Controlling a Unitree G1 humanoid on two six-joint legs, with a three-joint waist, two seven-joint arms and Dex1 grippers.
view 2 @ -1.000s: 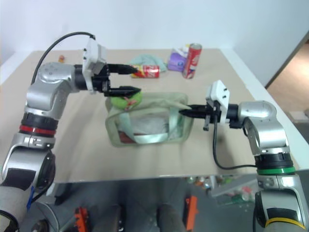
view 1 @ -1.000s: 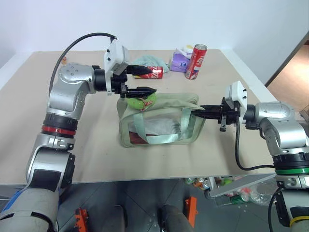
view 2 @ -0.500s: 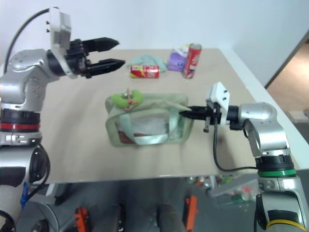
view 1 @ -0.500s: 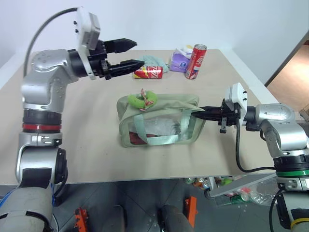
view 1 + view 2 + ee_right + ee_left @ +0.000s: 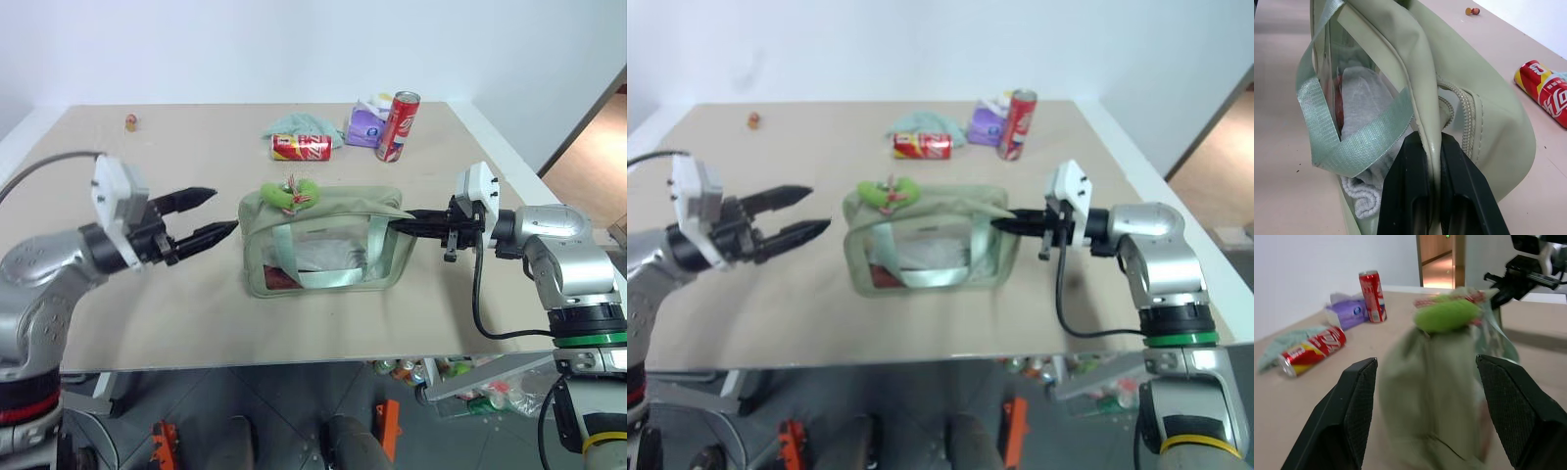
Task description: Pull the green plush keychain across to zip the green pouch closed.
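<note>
Fingers of the left gripper (image 5: 216,212) gape empty beside the pale sage-green fabric pouch (image 5: 323,240), apart from its fuzzy lime-green plush keychain (image 5: 293,194), while the right gripper (image 5: 400,224) pinches the pouch's far end.

Left gripper (image 5: 1425,401) open wide, two black fingers (image 5: 1349,416) apart, nothing between pads. Green pouch (image 5: 1435,396) straight ahead, blurred, between finger lines, not touched. Green plush keychain (image 5: 1447,316) on pouch top, beyond fingertips. Right gripper (image 5: 1508,281) past pouch at far end. Lying red can (image 5: 1310,350) and teal cloth (image 5: 1283,342) off to one side; upright red can (image 5: 1371,293), purple packet (image 5: 1349,313) farther.
</note>
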